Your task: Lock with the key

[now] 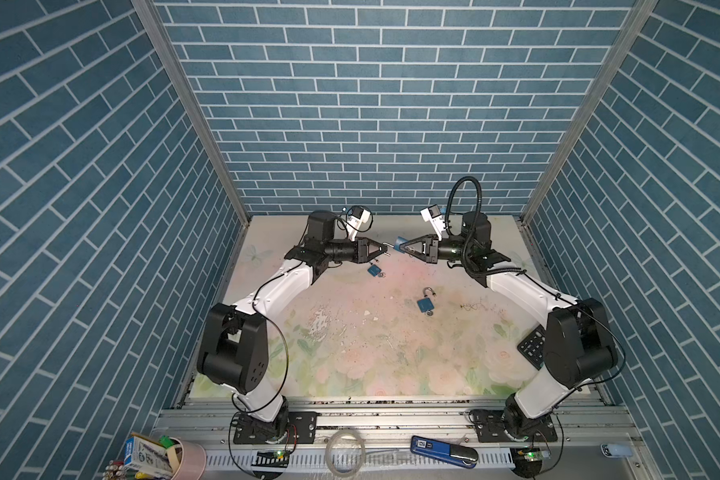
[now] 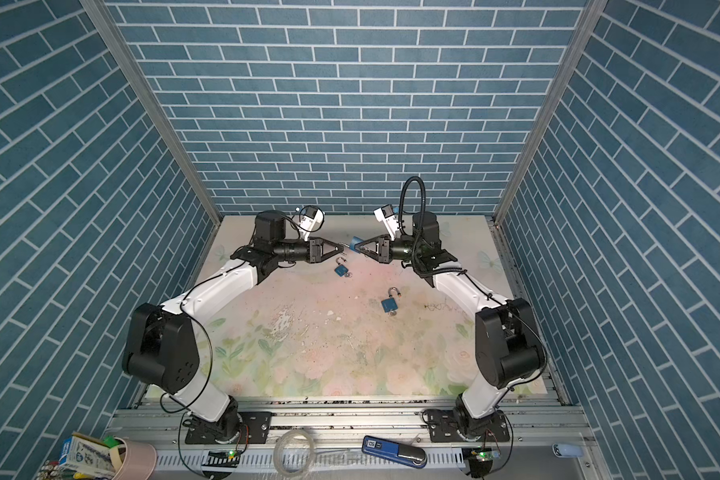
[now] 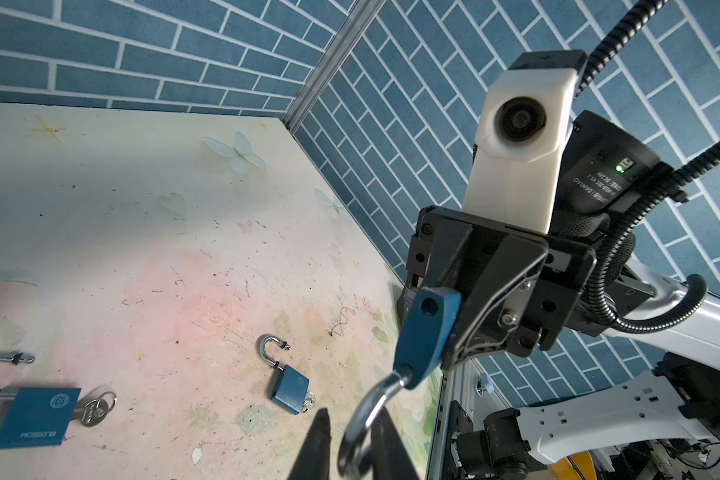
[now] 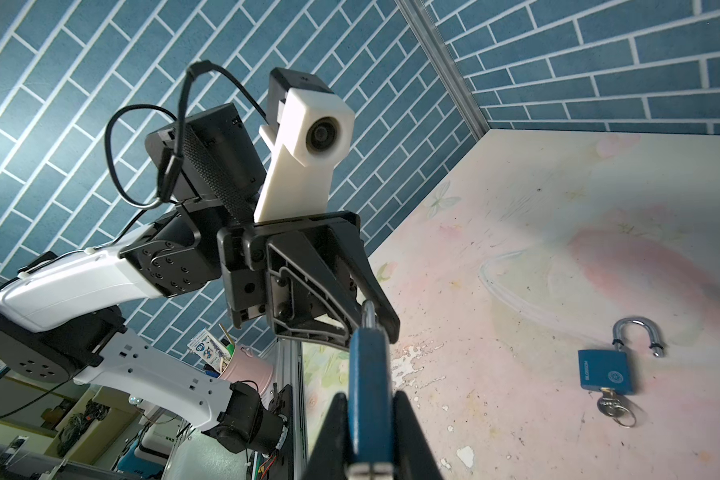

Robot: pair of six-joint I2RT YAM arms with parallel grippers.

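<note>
Near the middle of the tabletop (image 1: 350, 332) lies an open padlock (image 1: 425, 305) with a key (image 1: 430, 313) in it. Farther left lies a second padlock (image 1: 373, 270), also keyed. Beyond, in mid-air, the right claw (image 1: 405, 249) is clamped on a third padlock (image 4: 368, 386), and the left claw (image 1: 385, 250) is part open around its shackle (image 3: 371, 411).

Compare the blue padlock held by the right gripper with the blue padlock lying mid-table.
The held blue padlock is raised; the mid-table blue padlock lies flat. The right gripper grips the held one's body, the left gripper is part open around its shackle; the mid-table one is untouched, key inserted. Both silver shackles are open.
</note>
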